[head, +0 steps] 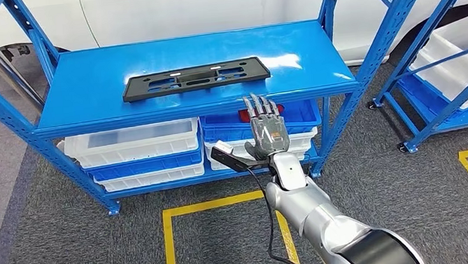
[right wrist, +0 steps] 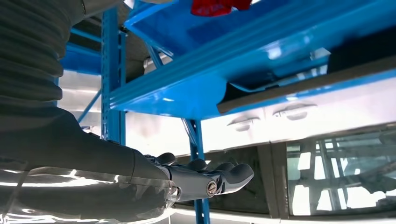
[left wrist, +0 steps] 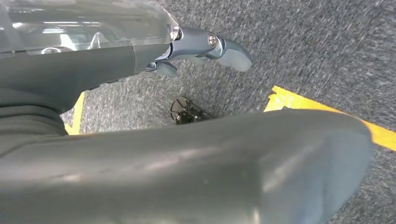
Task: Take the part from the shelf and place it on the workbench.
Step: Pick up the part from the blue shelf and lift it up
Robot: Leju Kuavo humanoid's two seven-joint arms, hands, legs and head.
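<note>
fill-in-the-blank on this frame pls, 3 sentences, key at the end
1. The black part lies flat on the ___ shelf of the blue rack.
2. The right hand reaches toward the shelf edge with its fingers ___, holding nothing.
3. The floor in front of the rack is marked with ___ tape.

Missing words: top; spread; yellow
</note>
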